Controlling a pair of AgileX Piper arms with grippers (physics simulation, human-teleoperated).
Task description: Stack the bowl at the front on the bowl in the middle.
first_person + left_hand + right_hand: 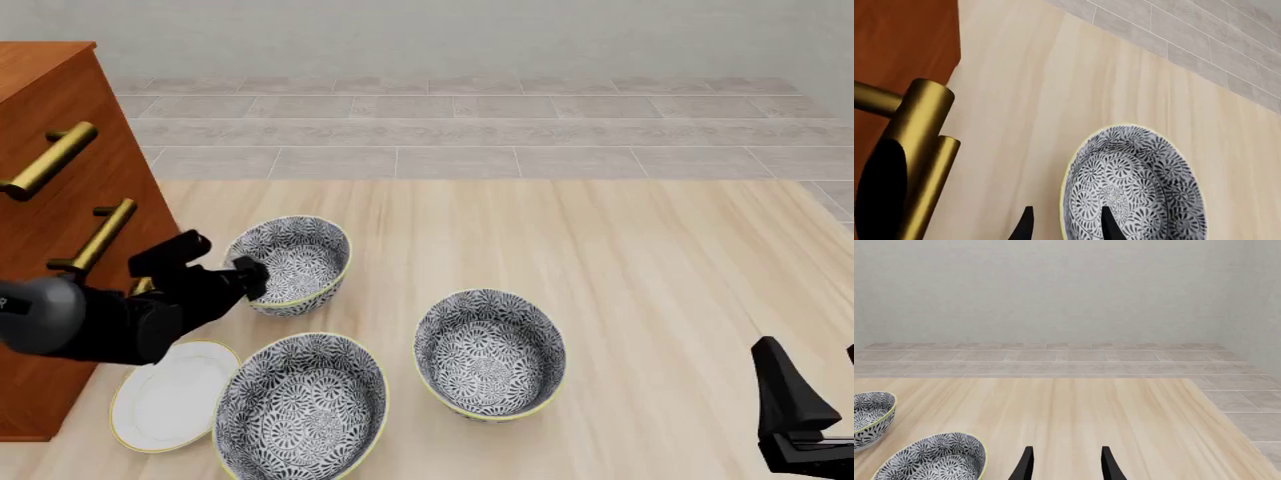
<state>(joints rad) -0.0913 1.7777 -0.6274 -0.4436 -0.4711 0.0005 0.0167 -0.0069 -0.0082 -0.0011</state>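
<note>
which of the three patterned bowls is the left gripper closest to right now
The far bowl, the one nearest the wooden cabinet. The left gripper sits at its rim, while the other two bowls lie nearer the camera, apart from it.

Right half of tabletop (pixel 667 260) wide open. Left side's tight: 3 bowls bunched w/ plate (pixel 167 398) + cabinet (pixel 54 200) along left edge.

black-and-white floral bowls (pixel 303 408), white plate (pixel 171 397)
</note>
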